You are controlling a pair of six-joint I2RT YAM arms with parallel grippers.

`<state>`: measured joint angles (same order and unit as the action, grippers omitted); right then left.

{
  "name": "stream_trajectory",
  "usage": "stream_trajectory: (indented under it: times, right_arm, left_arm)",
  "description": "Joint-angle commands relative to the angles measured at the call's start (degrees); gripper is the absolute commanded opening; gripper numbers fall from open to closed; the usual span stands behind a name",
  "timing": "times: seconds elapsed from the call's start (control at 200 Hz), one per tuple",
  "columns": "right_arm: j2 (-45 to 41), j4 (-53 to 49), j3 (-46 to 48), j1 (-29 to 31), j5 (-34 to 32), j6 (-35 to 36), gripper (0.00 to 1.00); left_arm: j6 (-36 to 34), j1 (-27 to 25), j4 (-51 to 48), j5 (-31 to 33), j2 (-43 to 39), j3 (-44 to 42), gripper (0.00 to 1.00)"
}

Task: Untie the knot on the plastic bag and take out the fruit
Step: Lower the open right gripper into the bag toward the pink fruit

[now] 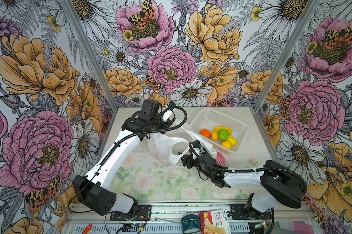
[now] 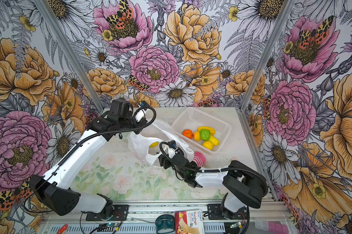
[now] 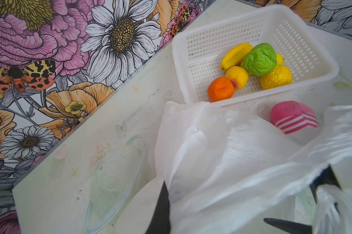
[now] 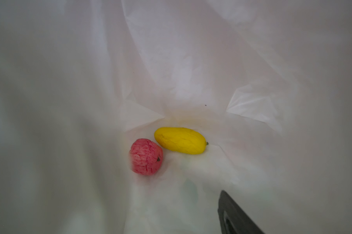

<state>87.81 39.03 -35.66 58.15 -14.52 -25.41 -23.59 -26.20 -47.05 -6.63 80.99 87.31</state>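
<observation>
Fruit in the plastic bag [image 1: 163, 145]: yellow fruit [image 4: 180, 140] and pink-red fruit [image 4: 146, 156], touching, dead ahead of the right pincer [image 1: 185, 160] at the bag's mouth, can't tell its width. Left pincer [image 3: 213, 202] is pinching the bag film, so right's nearer imo.

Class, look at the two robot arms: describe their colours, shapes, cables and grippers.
Both the left arm and the right arm have smooth white link shells with chunky black joint housings. A black ribbed cable conduit runs along each. The gripper fingers are plain black, flat and tapering.
</observation>
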Motion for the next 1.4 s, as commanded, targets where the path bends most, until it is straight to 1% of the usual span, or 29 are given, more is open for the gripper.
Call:
stream_trajectory:
  times: [0.0,0.075,0.16,0.22,0.27,0.35,0.42,0.51,0.585,0.706,0.756,0.816,0.991,1.076,1.151,1.276,1.396]
  right_arm:
    - [1.39,-1.57,-6.49,3.72,1.35,2.4,0.75]
    - [3.0,-2.92,-9.28,5.33,0.44,3.48,0.76]
    - [5.06,-5.85,-12.48,6.71,-0.16,4.1,0.77]
    - [6.69,-10.33,-15.46,8.3,-2.67,5.56,0.77]
    - [7.89,-13.57,-17.36,9.64,-5.61,6.86,0.8]
    - [9.4,-14.96,-17.93,10.38,-7.55,7.57,0.82]
    - [10.5,-14.85,-17.39,10.55,-7.78,8.08,0.82]
    - [11.98,-15.42,-16.82,10.8,-8.68,8.79,0.83]
    - [12.17,-15.47,-15.98,11.16,-7.55,10.28,0.84]
    - [10.16,-14.95,-13.89,12.24,-7.54,12.18,0.85]
    - [8.7,-13.81,-12.61,12.67,-7.23,13.09,0.85]
    - [7.01,-12.42,-10.74,13.04,-7.27,14.11,0.85]
    - [2.64,-10.15,-4.7,12.57,-10.93,15.61,0.76]
    - [0.53,-8.79,-1.2,11.54,-12.4,15.26,0.7]
    - [-0.83,-7.8,1.03,10.17,-12.39,14.19,0.66]
    - [-0.32,-7.6,0.8,9.26,-11.06,13.35,0.61]
    - [4.18,-8.84,-3.04,8.93,-10.52,12.0,0.6]
  left_arm:
    - [-2.75,-0.88,2.22,1.8,0.43,1.61,0.0]
    - [-3.48,-0.59,2.31,4.81,2.89,4.86,0.0]
    - [-3.15,-0.59,2.33,6.59,4.75,9.04,0.0]
    - [-2.7,-1.4,2.43,6.8,4.74,10.41,0.0]
    - [-2.64,-2.73,3.07,6.85,3.86,9.9,0.0]
    - [-3.12,-5.24,4.7,7.6,0.93,5.72,0.0]
    - [-3.06,-7.28,7.02,9.1,-2.62,-0.75,0.0]
    - [-2.04,-7.98,10.31,10.36,-7.27,-10.14,0.0]
    - [-0.65,-8.25,12.63,11.62,-11.15,-15.61,0.0]
    - [-0.14,-8.18,15.59,11.68,-15.4,-21.82,0.0]
    - [-0.39,-8.19,16.74,11.91,-15.65,-23.56,0.0]
    - [-0.16,-8.1,16.77,10.77,-15.12,-23.77,0.0]
    - [-0.14,-6.49,15.73,7.78,-14.02,-22.46,0.0]
    - [0.45,-4.87,15.71,6.13,-15.37,-22.44,0.0]
    - [0.83,-4.18,15.66,5.27,-15.93,-22.3,0.0]
    - [0.84,-4.39,15.6,3.48,-15.56,-22.23,0.0]
    - [0.74,-4.74,15.48,3.17,-15.46,-22.07,0.0]
